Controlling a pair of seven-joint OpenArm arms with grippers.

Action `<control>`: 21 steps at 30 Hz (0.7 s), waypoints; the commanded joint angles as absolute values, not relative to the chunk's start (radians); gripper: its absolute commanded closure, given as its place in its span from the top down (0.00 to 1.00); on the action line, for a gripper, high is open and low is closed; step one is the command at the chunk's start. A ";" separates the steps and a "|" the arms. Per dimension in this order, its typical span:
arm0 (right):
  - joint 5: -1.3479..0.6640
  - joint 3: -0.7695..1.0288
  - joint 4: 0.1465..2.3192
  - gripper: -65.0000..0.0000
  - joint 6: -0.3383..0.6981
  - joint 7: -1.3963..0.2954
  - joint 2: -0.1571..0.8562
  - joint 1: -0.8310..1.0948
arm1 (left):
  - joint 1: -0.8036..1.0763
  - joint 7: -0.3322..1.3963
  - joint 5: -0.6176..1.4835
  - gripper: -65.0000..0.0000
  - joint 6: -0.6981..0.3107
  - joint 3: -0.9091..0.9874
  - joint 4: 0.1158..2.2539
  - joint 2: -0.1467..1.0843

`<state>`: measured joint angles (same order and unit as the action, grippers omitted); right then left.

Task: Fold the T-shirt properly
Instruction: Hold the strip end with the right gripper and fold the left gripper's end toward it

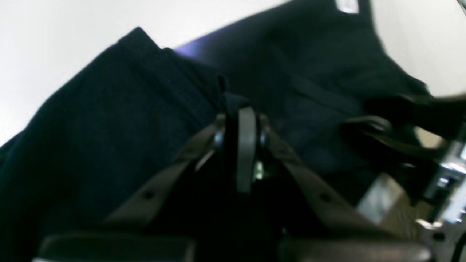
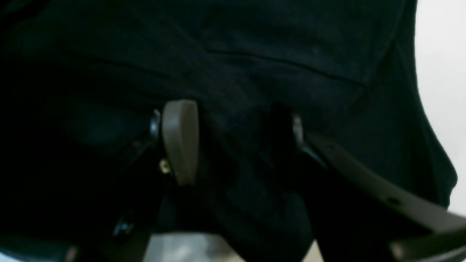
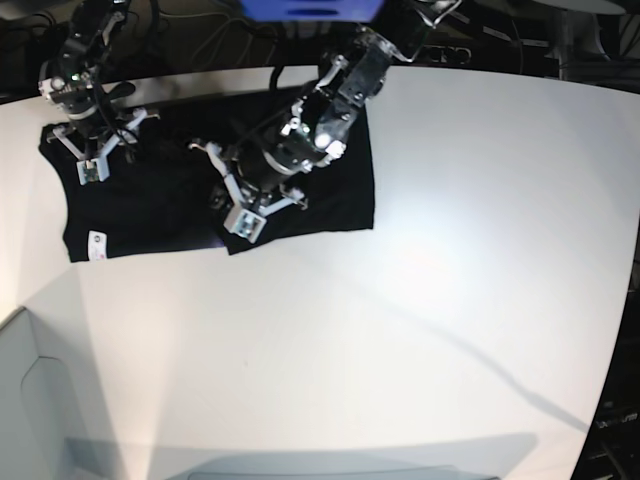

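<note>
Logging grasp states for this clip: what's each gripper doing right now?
Left gripper: shut on a fold of the T-shirt.
Right gripper: open, fingers apart with black T-shirt cloth between them, not clamped.

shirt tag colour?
White; the small tag on the black T-shirt shows best in the base view.

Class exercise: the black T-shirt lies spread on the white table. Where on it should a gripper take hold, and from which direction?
Probably the T-shirt's front hem edge, near the corner by the small white tag. The cloth lies flat on the white table, so only an edge offers a lip; come down from above at the bare table side and pinch the hem.
</note>
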<state>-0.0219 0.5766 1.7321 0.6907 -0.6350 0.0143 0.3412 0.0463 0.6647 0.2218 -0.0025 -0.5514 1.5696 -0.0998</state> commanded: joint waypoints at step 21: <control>-0.013 0.581 1.742 0.50 0.698 -0.639 0.044 0.325 | -0.004 0.651 0.236 0.57 -0.007 -0.562 1.633 -0.111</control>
